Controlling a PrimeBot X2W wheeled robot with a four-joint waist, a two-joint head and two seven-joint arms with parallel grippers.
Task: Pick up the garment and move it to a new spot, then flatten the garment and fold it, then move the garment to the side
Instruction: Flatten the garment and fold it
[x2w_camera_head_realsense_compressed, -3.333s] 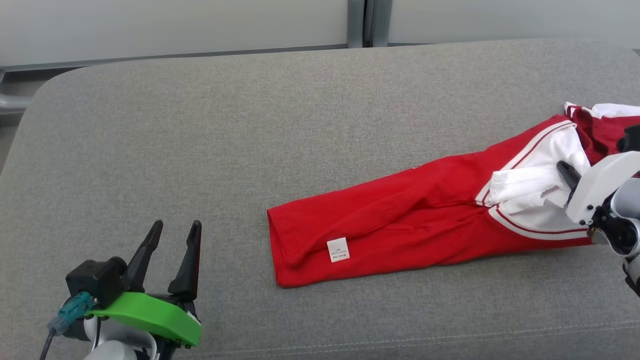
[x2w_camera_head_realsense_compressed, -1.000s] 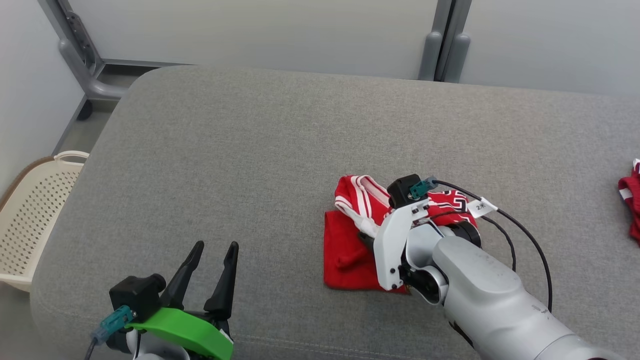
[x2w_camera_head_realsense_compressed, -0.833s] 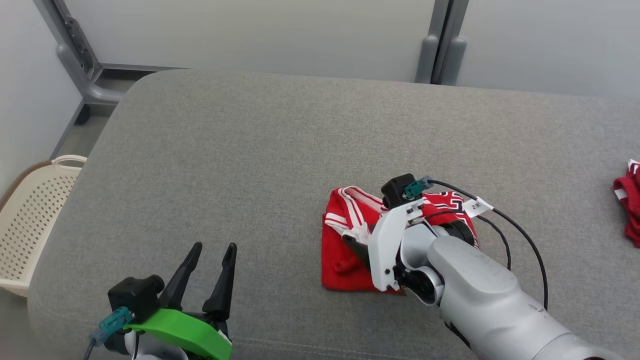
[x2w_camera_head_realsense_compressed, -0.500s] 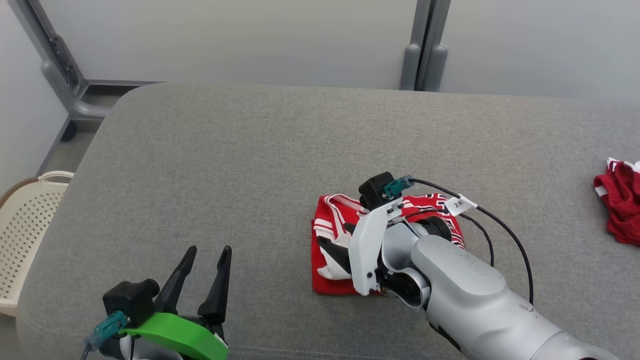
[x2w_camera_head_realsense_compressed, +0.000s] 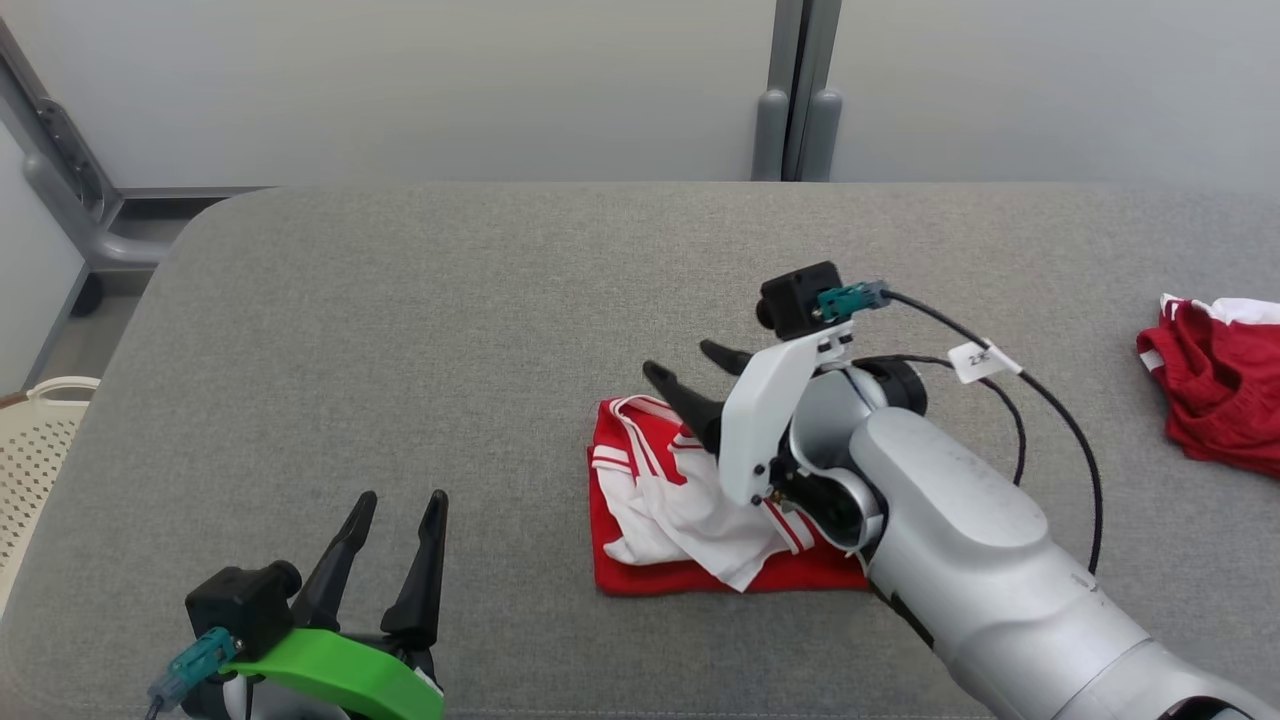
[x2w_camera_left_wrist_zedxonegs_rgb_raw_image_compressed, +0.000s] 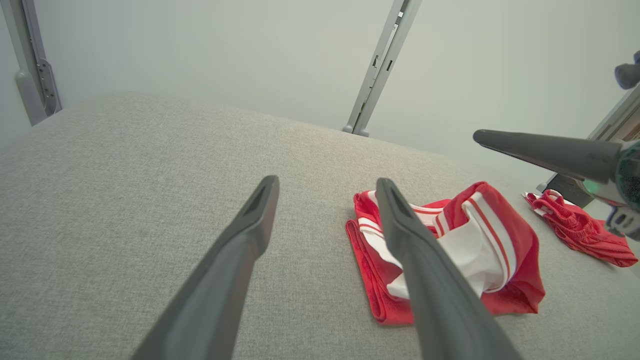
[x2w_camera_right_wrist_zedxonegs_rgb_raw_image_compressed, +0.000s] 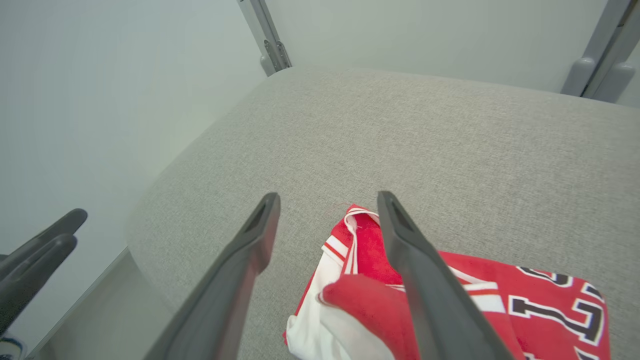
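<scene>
The garment (x2w_camera_head_realsense_compressed: 680, 500), red with white stripes and a white inner side, lies roughly folded on the grey padded surface (x2w_camera_head_realsense_compressed: 400, 300), its top layer rumpled. My right gripper (x2w_camera_head_realsense_compressed: 688, 362) hovers open just above its far edge, holding nothing. In the right wrist view the garment (x2w_camera_right_wrist_zedxonegs_rgb_raw_image_compressed: 370, 250) lies below and between the spread fingers of the right gripper (x2w_camera_right_wrist_zedxonegs_rgb_raw_image_compressed: 328, 199). My left gripper (x2w_camera_head_realsense_compressed: 400, 497) stands open and empty near the front left, well clear of the cloth. In the left wrist view the left gripper (x2w_camera_left_wrist_zedxonegs_rgb_raw_image_compressed: 327, 182) points past the garment (x2w_camera_left_wrist_zedxonegs_rgb_raw_image_compressed: 520, 260), which lies to the right.
A second red garment (x2w_camera_head_realsense_compressed: 1215, 385) lies bunched at the surface's right edge. A cream perforated basket (x2w_camera_head_realsense_compressed: 30, 440) sits on the floor at the left. Grey wall panels and a post (x2w_camera_head_realsense_compressed: 795, 90) stand behind the surface.
My right gripper has opened, let go of the garment and risen off it. The garment's top layer has slumped open, showing white. The camera has turned right. The left gripper stays put.
</scene>
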